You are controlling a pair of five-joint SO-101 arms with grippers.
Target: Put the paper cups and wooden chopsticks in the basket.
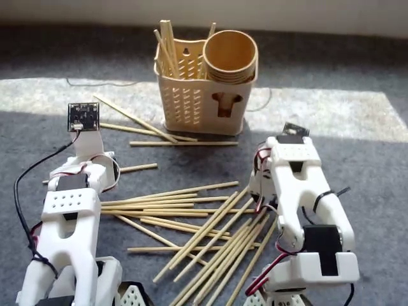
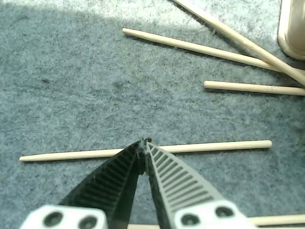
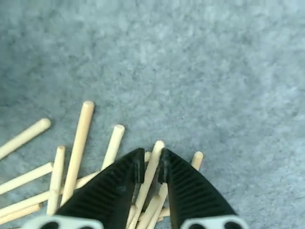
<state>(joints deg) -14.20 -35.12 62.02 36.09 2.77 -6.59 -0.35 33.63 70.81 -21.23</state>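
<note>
The right gripper (image 3: 151, 153) sits low at the far right edge of the pile (image 1: 210, 242), its jaws closing around one chopstick (image 3: 158, 146) close to its end (its neighbours lie touching it). A good lift goes straight up and slowly, so the neighbours fall away. Held so near the end, it will likely droop, so tip it upright before the basket (image 1: 191, 105), far centre, and drop it in left of the cups (image 1: 231, 54). The left gripper (image 2: 144, 142), jaws pressed together, hangs over a lone chopstick (image 2: 214, 146) on the left.
</note>
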